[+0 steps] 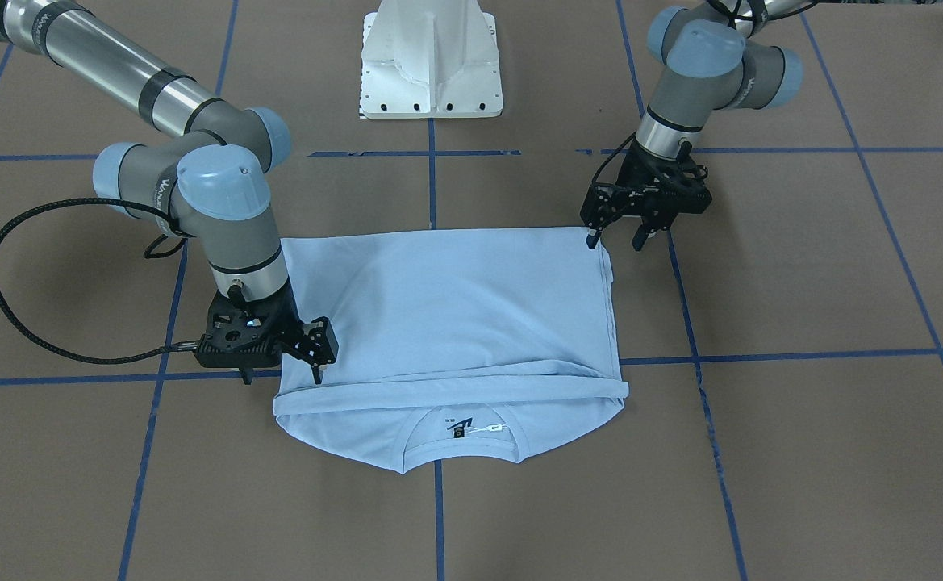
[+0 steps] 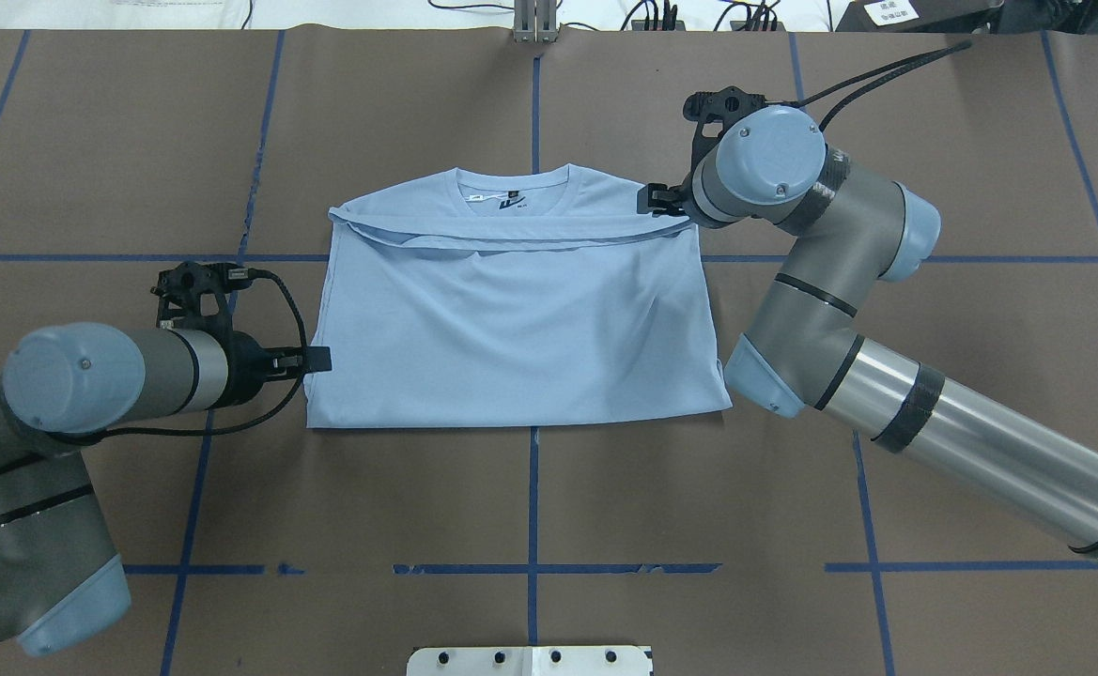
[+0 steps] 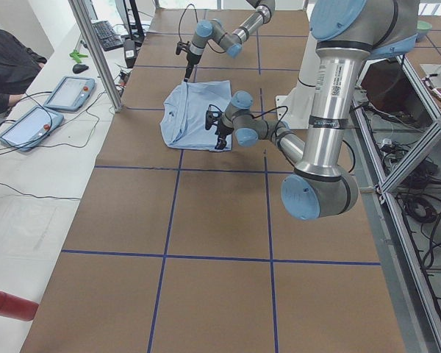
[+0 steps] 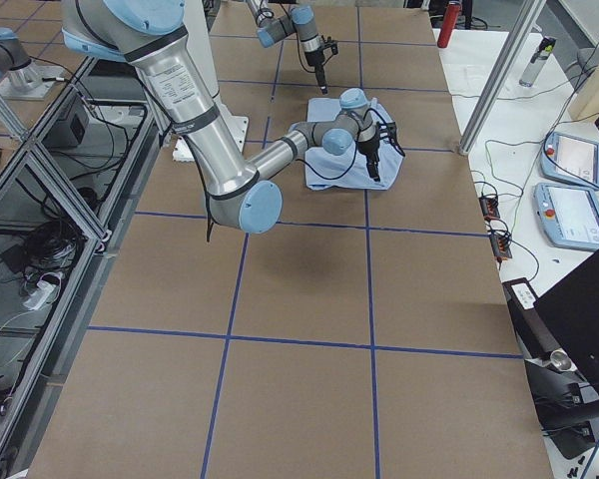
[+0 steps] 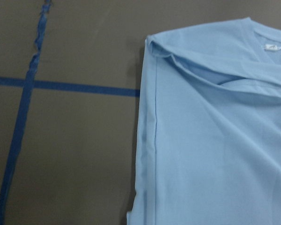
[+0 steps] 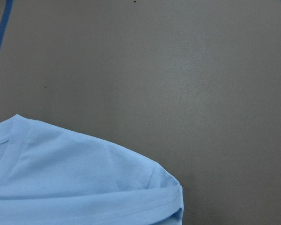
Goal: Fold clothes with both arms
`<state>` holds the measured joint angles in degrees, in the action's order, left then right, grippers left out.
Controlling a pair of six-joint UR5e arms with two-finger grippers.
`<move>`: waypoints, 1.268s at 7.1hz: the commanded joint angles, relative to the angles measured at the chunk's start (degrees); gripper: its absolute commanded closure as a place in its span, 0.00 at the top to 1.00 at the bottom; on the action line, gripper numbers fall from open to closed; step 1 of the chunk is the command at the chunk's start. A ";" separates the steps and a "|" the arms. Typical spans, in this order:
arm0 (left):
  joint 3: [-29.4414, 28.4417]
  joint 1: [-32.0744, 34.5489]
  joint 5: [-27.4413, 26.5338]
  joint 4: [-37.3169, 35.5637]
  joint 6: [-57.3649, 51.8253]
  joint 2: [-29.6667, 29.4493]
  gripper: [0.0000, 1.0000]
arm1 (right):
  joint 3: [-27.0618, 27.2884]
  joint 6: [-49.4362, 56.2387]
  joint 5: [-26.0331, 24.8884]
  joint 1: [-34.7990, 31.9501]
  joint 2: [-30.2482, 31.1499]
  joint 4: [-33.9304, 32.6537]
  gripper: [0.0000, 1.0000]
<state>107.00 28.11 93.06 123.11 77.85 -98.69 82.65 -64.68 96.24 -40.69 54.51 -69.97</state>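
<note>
The pale blue T-shirt (image 2: pixel 511 329) lies flat in the middle of the counter (image 2: pixel 530 507). It is folded once: the lower part is turned up over the body, and the hem runs as a band across it just short of the collar. The collar points to the far side, away from the robot. The dark neck label (image 1: pixel 461 426) shows inside the collar, its lettering too small for me to read. The folded layer covers the chest, so I see only plain cloth there.

My left gripper (image 1: pixel 616 239) is at the shirt's left edge, toward the near corner, jaws spread with nothing between them. One fingertip (image 1: pixel 592 239) hovers over the cloth's edge, not touching it. From overhead only a black tip pokes out past the wrist.

My right gripper (image 1: pixel 281 376) is at the far right corner, by the end of the folded hem, and it too is released. One finger is over the shirt's edge, the other over bare counter beside it. From overhead the wrist joint covers nearly all of it.

Neither wrist camera shows its own fingers, only shirt edge and counter.

Blue tape lines (image 2: pixel 532 488) grid the brown surface. The white pedestal base (image 1: pixel 431 64) stands at the near side, cut off by the frame. In the left side view a person's dark sleeve (image 3: pixel 7 62) is cropped at the picture's edge
</note>
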 commanded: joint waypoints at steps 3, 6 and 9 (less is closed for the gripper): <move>-0.48 -4.72 -1.92 0.73 2.93 0.69 0.53 | 0.06 0.17 -0.18 0.00 0.16 0.01 1.00; -0.65 -5.70 -2.01 0.73 2.93 0.51 0.51 | 0.06 0.17 -0.18 0.00 0.16 0.10 1.00; -0.65 -5.78 -2.09 0.47 2.93 0.34 0.46 | 0.06 0.17 -0.18 0.00 0.24 0.10 1.00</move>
<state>106.35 22.37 91.03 123.68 80.77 -98.32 82.71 -64.51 96.06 -40.69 54.74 -69.88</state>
